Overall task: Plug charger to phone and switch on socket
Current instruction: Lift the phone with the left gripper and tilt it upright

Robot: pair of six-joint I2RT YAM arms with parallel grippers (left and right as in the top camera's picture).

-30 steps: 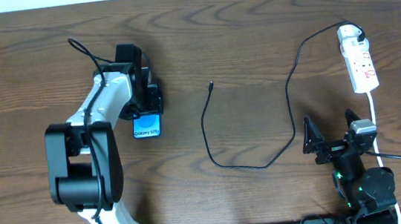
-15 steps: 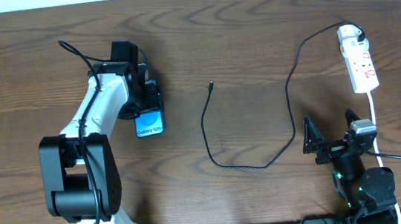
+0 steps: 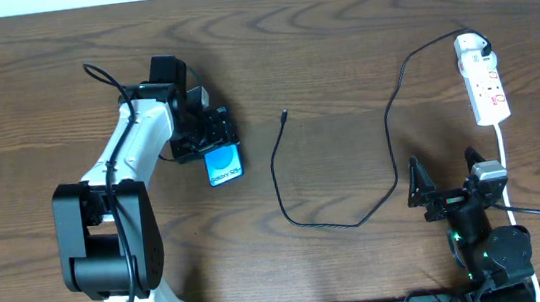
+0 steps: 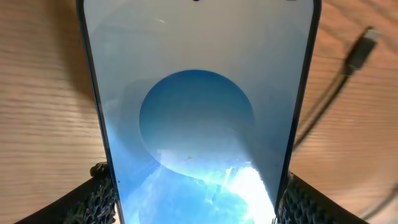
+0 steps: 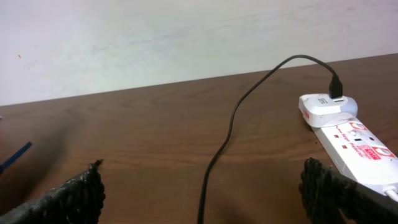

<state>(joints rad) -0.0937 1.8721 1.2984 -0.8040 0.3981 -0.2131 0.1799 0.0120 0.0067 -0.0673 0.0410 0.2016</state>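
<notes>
Since half a second ago your left gripper [image 3: 210, 139] has swung toward the middle of the table [image 3: 337, 23], and the phone [image 3: 223, 164] has gone with it: it now sits further from the left edge, its lit blue screen turned slightly askew rather than square to the near edge. In the left wrist view both mesh finger pads [image 4: 99, 196] press against the phone's long sides, so the pincer is pinching the phone. That shift matters because it has closed part of the gap to the charger [image 3: 275, 176]. Its small black plug tip [image 3: 285, 116] lies near the centre of the surface, a little toward the far edge, apart from the phone but now close enough to show at the upper right of the left wrist view. The cable itself has not moved; it loops back toward the near edge, then climbs to the socket [image 3: 485, 88], which lies along the right edge close to the far right corner. Your right gripper [image 3: 447, 185] hangs by the near edge on the right with its fingers spread wide and nothing between them, unchanged. You likely need it next to fetch the plug tip, since nothing is plugged into the phone yet.
</notes>
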